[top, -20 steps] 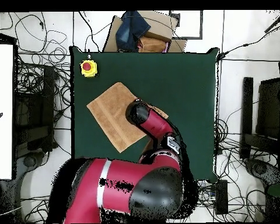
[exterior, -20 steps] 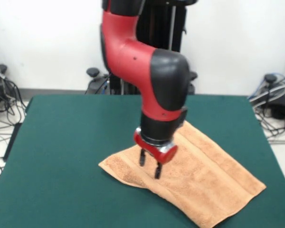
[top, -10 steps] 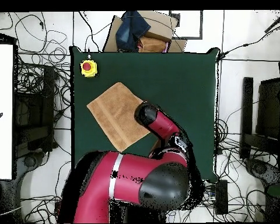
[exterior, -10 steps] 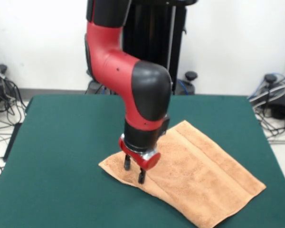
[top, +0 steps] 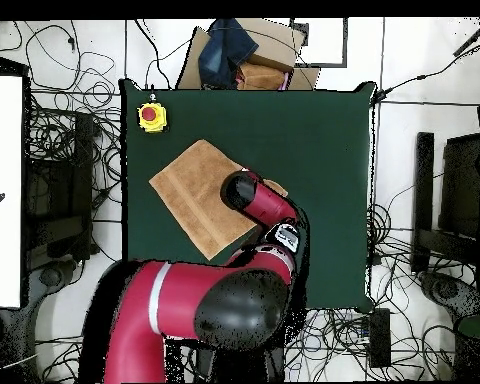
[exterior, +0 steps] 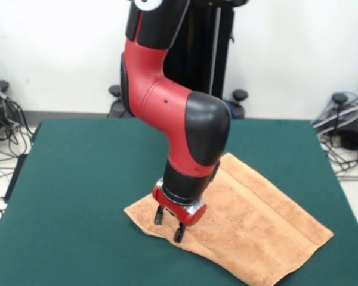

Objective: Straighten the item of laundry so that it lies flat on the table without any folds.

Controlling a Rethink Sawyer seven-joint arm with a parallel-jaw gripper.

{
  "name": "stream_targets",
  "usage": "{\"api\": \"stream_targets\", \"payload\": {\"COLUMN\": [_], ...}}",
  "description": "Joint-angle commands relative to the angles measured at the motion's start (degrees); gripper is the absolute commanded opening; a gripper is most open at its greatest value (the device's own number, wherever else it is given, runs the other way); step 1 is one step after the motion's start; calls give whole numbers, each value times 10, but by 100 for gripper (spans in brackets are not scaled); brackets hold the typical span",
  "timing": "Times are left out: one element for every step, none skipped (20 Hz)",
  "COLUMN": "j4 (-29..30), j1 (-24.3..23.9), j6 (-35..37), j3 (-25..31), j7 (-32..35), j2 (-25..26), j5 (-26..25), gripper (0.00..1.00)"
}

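Note:
The item of laundry, a peach-orange towel, lies spread on the green table, its long side running from the middle toward the near right. A low ridge runs along its left near edge. My gripper points down over that left end, open, fingertips at or just above the cloth by the near edge. In the overhead view the towel shows as a tilted rectangle on the table. There the arm's wrist covers its right corner and hides the gripper.
A yellow box with a red button sits on the table's corner, beyond the towel. A cardboard box with dark cloth stands off the table's far edge. Cables lie on the floor all around.
The gripper shifted along the towel's left end and has now dropped lower, toward the near edge. The upper arm swung over. The towel has kept its shape.

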Motion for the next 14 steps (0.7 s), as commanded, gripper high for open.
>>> {"api": "stream_targets", "payload": {"j4": [-65,-65,-66,-64,-61,-53,-40,-35,-23,-17,-11,5,16,25], "j1": [24,24,22,19,14,6,-1,-9,-14,-21,-27,-33,-40,-47], "j6": [-34,-34,-31,-29,-28,-32,-38,-40,-45,-48,-51,-55,-55,-53], "j3": [30,30,30,32,36,44,53,60,66,71,75,82,86,90], "j7": [140,139,136,132,128,121,116,110,106,102,99,97,91,84], "j2": [101,101,100,97,94,88,79,74,67,62,57,47,37,29], "j5": [58,58,58,55,51,42,31,22,13,6,-1,-11,-20,-30], "gripper": [100,100,100,100,100,100,100,100,100,100,100,100,100,100]}}
